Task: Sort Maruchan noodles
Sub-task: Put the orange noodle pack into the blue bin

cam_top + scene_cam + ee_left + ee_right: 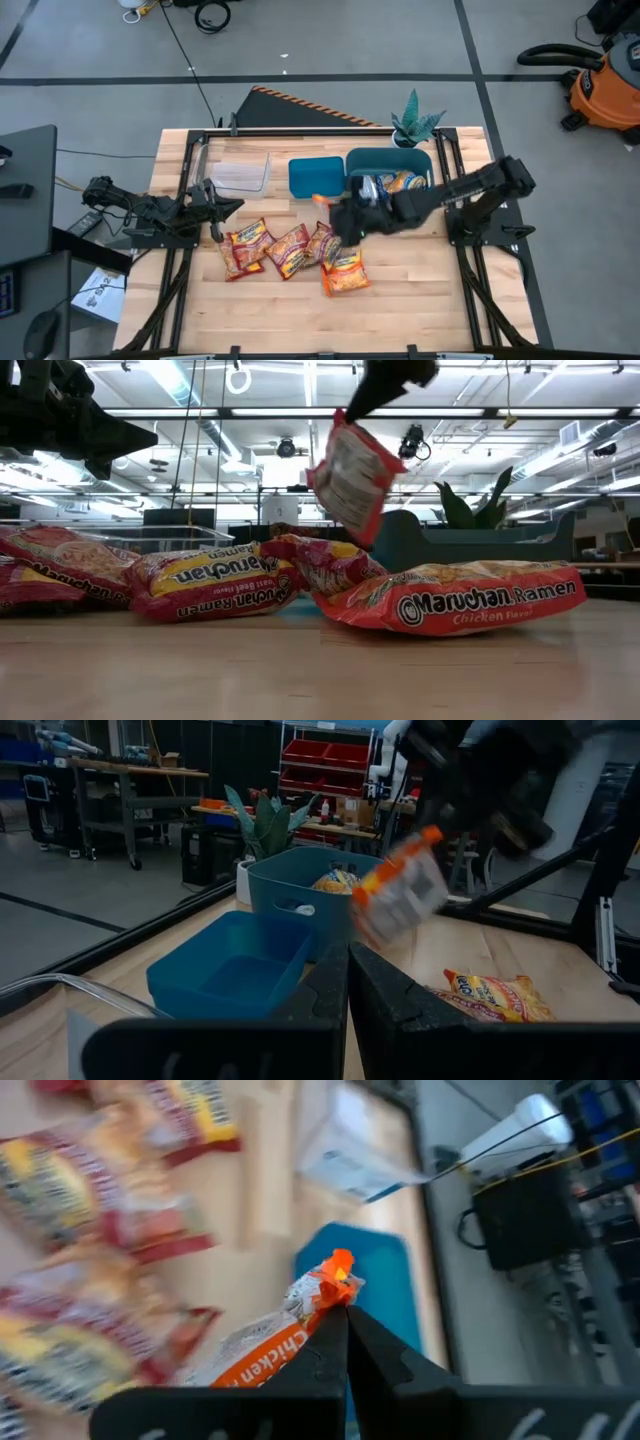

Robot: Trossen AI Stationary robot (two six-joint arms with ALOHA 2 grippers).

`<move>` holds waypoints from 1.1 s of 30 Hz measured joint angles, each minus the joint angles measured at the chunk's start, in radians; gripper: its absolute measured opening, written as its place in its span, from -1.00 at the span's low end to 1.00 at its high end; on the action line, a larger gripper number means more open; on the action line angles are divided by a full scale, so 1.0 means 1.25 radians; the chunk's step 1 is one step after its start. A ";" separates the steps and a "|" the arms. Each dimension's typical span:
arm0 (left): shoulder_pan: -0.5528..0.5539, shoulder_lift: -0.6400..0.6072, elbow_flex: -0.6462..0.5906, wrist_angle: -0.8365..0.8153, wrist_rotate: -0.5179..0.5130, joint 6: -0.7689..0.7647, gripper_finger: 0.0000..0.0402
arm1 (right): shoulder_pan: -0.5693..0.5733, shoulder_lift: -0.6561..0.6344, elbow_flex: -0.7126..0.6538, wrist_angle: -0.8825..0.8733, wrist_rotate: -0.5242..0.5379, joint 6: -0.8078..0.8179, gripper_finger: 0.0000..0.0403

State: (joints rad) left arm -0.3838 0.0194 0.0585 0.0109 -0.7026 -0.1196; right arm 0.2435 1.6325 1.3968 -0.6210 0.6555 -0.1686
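My right gripper [340,215] is shut on an orange Maruchan packet [350,475] and holds it in the air over the table's middle, next to the shallow teal bin [316,177]. Several more packets lie flat on the wood: red ones [245,246] [290,250] [322,240] and an orange one [345,272]. The taller teal bin [390,170] has packets [400,182] inside. My left gripper [348,990] is shut and touches nothing; it waits near the table's left edge [215,200]. My right gripper pinches the orange packet between its two fingers at the crimped end seam [336,1285], whose orange edge sticks out past the fingertips. The fingers reach it from above [385,380]. The packet hangs tilted below them, lifted clear of the table and the other packets.
A clear plastic tray [240,172] sits at the far left beside the shallow bin. A potted plant [415,125] stands behind the taller bin. Black frame rails run along the table's left and right sides. Bare wood [300,310] lies toward the near edge.
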 joint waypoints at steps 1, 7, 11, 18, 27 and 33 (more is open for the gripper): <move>0.000 0.000 0.000 0.000 0.000 0.000 -0.92 | -0.018 0.000 0.013 0.007 -0.001 -0.020 -0.97; 0.000 0.000 0.000 0.000 0.000 0.000 -0.92 | -0.134 0.000 0.030 0.147 -0.146 -0.152 -0.97; 0.000 0.000 0.000 0.000 0.000 0.000 -0.92 | -0.204 0.000 0.031 0.233 -0.285 -0.200 -0.97; 0.000 0.000 0.000 0.000 0.000 0.000 -0.92 | -0.280 0.000 0.031 0.395 -0.470 -0.274 -0.97; 0.000 0.000 0.000 0.000 0.000 0.000 -0.92 | -0.347 0.001 0.031 0.429 -0.659 -0.361 -0.97; 0.000 0.000 0.000 0.000 0.000 0.000 -0.92 | -0.380 0.014 0.031 0.442 -0.770 -0.364 -0.97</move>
State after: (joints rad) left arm -0.3838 0.0195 0.0584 0.0112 -0.7025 -0.1196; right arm -0.2312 1.6495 1.4353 -0.0690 -0.3066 -0.6235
